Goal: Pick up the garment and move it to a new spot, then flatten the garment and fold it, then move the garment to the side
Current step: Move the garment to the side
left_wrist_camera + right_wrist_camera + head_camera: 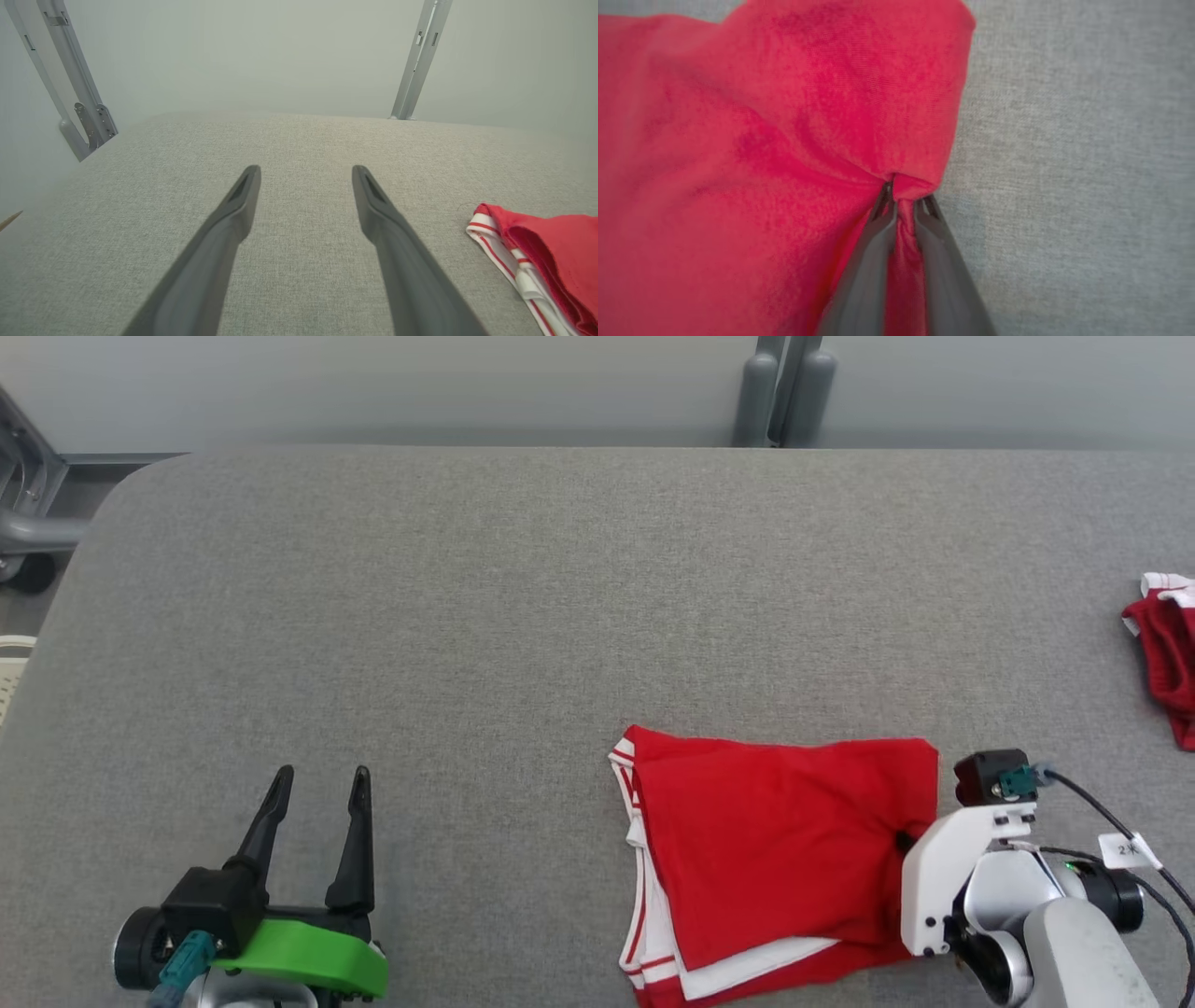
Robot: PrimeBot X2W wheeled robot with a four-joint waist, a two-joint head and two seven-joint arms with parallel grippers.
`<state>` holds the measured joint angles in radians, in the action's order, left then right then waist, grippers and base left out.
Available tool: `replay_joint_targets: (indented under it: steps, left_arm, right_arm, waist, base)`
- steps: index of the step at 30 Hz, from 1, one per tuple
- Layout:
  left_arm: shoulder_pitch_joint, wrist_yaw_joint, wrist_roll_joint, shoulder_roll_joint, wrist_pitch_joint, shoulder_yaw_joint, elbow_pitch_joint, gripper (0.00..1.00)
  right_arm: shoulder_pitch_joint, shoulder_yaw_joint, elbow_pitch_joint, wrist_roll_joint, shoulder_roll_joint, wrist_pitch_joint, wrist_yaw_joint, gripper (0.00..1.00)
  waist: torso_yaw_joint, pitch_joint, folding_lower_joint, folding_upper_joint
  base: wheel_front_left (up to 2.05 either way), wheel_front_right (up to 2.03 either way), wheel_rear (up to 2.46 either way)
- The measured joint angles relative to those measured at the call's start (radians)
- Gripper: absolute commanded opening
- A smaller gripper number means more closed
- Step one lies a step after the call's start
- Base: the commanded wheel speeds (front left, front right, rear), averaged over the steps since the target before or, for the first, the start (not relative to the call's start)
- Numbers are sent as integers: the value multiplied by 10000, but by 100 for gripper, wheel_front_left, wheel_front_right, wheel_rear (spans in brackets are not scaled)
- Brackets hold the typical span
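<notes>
Garment cloth is pinched in the jaws of the right gripper, closed on a small fold at its right edge. From that grip the folded red piece is spread leftward on the grey surface. The left gripper, jaws apart, is held well left of the garment, so the right arm is nearer. Layers caught cannot be counted; its near edge, hence its long axis, is cut off.
</notes>
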<state>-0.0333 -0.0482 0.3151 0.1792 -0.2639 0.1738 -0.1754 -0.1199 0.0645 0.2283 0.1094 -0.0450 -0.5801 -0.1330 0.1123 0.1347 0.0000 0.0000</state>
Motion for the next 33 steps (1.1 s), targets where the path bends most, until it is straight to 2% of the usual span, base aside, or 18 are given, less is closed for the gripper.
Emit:
replay_joint_targets:
  steps: [4,9,15,25,33]
  left_arm:
    - [-195,2,-98,-50,0,-58,192,100]
    - [-449,-4,-293,-82,-2,-186,658,100]
    - [-845,-59,-608,-138,0,-180,1141,100]
    - [-1242,-148,-895,-138,-2,-117,1507,100]
    - [-1235,-182,-1068,142,125,-48,1791,100]
  right_arm:
    - [-795,-366,-42,-334,-159,-339,12,0]
    - [-2586,-1106,146,-282,-963,-711,13,0]
    - [-4222,-1417,280,-86,-1659,-890,13,0]
    - [-5490,-1384,119,-23,-2963,-1055,13,0]
    - [-6718,-1172,460,-29,-3294,-738,13,0]
  waist:
    - [-291,105,0,0]
    - [-916,387,0,0]
    - [-1691,845,0,0]
    - [-2948,1518,0,0]
    - [-3811,2242,0,0]
  base:
    - [0,0,0]
    - [0,0,0]
    - [0,0,0]
    - [0,0,0]
    - [0,0,0]
